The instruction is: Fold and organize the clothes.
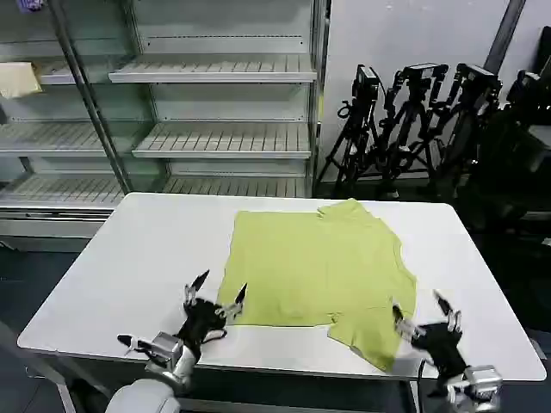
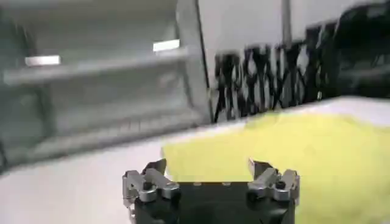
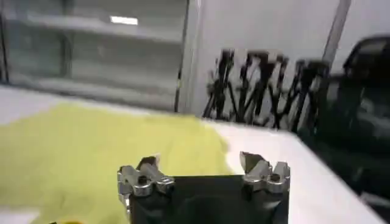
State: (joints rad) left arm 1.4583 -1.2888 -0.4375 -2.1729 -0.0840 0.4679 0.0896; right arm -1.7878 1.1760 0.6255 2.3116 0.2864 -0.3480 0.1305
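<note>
Fingers spread and gripping nothing, the left gripper (image 1: 219, 291) hovers by the near-left hem of the lime T-shirt (image 1: 318, 267); the right gripper (image 1: 420, 310), equally released, hangs over its near-right sleeve. The shirt lies spread flat, nearly smooth, on the white table (image 1: 129, 258). The head view adds shelving (image 1: 215, 103) and tripods (image 1: 413, 112).

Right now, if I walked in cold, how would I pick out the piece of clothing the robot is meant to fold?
Find the white table in front of the metal shelves. Spread flat across its middle lies the lime T-shirt, its near edge between the open left gripper and open right gripper. It is the table's one bright, soft thing, plain and printless.
</note>
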